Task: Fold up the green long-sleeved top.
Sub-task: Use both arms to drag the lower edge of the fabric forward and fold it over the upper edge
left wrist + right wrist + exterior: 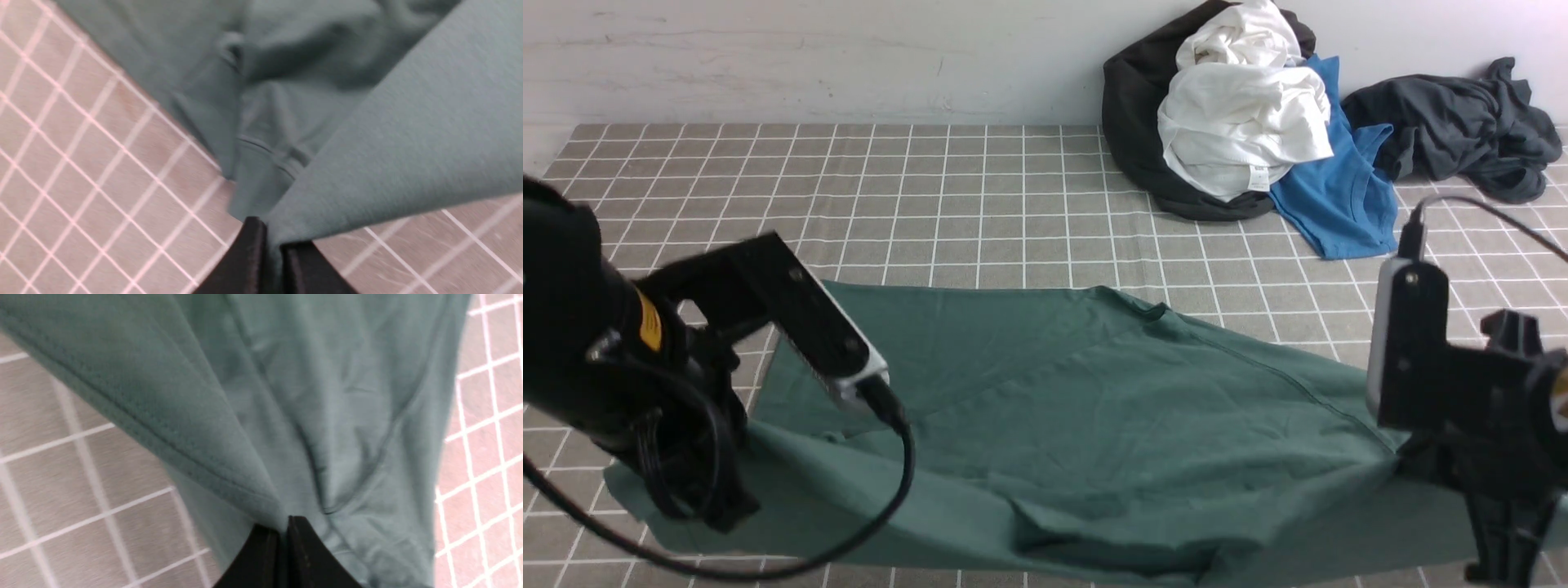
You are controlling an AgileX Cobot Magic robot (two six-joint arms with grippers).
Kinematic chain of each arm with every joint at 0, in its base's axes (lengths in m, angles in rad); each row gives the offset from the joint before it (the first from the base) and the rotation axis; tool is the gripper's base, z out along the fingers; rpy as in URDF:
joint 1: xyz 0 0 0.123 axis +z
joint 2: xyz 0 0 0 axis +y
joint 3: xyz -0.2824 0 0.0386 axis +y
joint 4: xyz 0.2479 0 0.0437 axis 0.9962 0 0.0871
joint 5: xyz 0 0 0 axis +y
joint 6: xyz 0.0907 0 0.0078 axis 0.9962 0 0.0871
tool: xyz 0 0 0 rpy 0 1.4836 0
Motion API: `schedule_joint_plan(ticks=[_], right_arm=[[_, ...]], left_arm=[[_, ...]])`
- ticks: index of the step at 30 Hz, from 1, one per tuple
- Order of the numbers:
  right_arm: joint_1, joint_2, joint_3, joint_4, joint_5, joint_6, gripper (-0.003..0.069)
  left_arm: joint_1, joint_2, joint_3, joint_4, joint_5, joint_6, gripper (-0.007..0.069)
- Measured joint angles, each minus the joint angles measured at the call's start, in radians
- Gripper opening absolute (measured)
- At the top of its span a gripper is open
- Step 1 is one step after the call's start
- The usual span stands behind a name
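Note:
The green long-sleeved top (1094,408) lies spread over the near half of the checked table, its neckline toward the back. My left gripper (715,510) is raised above the table at the top's near left edge. In the left wrist view this gripper (273,241) is shut on a lifted fold of the green top (408,122). My right gripper (1503,563) is at the top's near right edge. The right wrist view shows this gripper (282,528) shut on a hemmed edge of the green top (306,396), which hangs taut away from the jaws.
At the back right, against the wall, is a heap of clothes: a black garment (1135,122), a white one (1241,122), a bright blue tee (1339,196) and a dark grey garment (1454,131). The checked tablecloth (849,188) covers the table.

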Motion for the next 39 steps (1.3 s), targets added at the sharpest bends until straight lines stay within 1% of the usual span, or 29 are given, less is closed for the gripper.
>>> schedule_joint_plan(ticks=[2,3,4,6,8,9,10,12,15,16,20,25,32,36,39], right_arm=[[-0.02,0.041,-0.041,0.014,0.01,0.001,0.0001],[-0.053,0.103,-0.105,0.037,0.024,0.0,0.0001],[-0.057,0.103,-0.105,0.04,0.026,0.0,0.0001],[-0.097,0.197,-0.204,0.083,0.056,-0.027,0.0001],[-0.113,0.236,-0.244,0.101,0.064,-0.041,0.0001],[-0.134,0.287,-0.295,0.125,0.073,-0.066,0.0001],[-0.134,0.292,-0.301,0.127,0.073,-0.069,0.0001],[-0.167,0.375,-0.388,0.164,0.077,-0.092,0.0001],[-0.192,0.448,-0.464,0.193,0.078,-0.112,0.0001],[-0.195,0.46,-0.475,0.194,0.078,-0.113,0.0001],[-0.215,0.585,-0.593,0.212,0.081,-0.126,0.0001],[-0.219,0.698,-0.679,0.203,0.067,-0.128,0.0001],[-0.219,0.808,-0.719,0.173,-0.013,-0.117,0.0001],[-0.219,0.846,-0.719,0.161,-0.058,-0.088,0.0008],[-0.219,0.863,-0.719,0.156,-0.104,-0.05,0.0034]], left_arm=[[0.026,0.026,-0.03,-0.015,0.0,0.023,0.0013],[0.067,0.066,-0.072,-0.035,0.0,0.05,0.0013],[0.071,0.071,-0.072,-0.035,0.0,0.05,0.0013],[0.117,0.143,-0.134,-0.059,0.0,0.083,0.0013],[0.135,0.178,-0.162,-0.065,0.0,0.09,0.0013],[0.161,0.231,-0.203,-0.072,0.0,0.096,0.0013],[0.161,0.231,-0.208,-0.072,0.0,0.096,0.0013],[0.2,0.318,-0.285,-0.083,-0.002,0.111,0.0013],[0.235,0.406,-0.373,-0.092,-0.007,0.136,0.0013],[0.236,0.412,-0.379,-0.092,-0.007,0.138,0.0013],[0.259,0.566,-0.525,-0.1,-0.023,0.175,0.0013],[0.267,0.717,-0.649,-0.1,-0.026,0.179,0.0013],[0.269,0.858,-0.745,-0.089,-0.053,0.179,0.0016],[0.277,0.89,-0.755,-0.089,-0.091,0.179,0.0039],[0.284,0.896,-0.755,-0.089,-0.111,0.179,0.0099]])
